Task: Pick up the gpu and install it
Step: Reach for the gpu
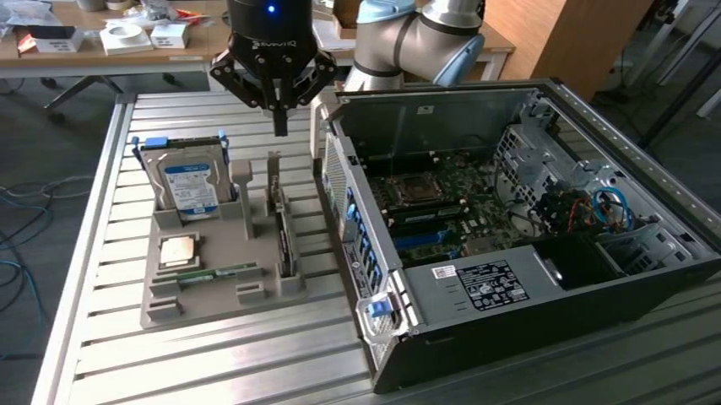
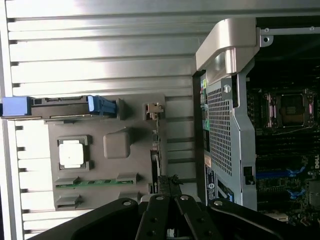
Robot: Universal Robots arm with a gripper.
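Over the far end of the grey holder tray, found the gripper hanging point-down, fingers pressed together with nothing between them. Judged it apart from everything on the tray and nearest to the gpu below. Found the gpu standing on edge in a slot along the tray's side toward the exterior view's right, pale bracket upright at the far end, dark card running toward the camera.

Counted 3 other parts on the same tray:
- Hard drive with a blue-white label, upright at the far corner toward the exterior view's left.
- Square silver processor lying flat near the middle.
- Green memory stick standing on edge just nearer the camera.

Placed the tray on a slatted metal table, just beside the open computer case on the exterior view's right, motherboard exposed. Traced the grey robot arm behind the case.

From the wrist, looked straight down on the tray. Saw the gripper closed and empty and the gpu as a thin edge beyond it. Also made out the hard drive with blue rails, the processor and the memory stick. Noted the case's perforated metal panel just beside the tray.
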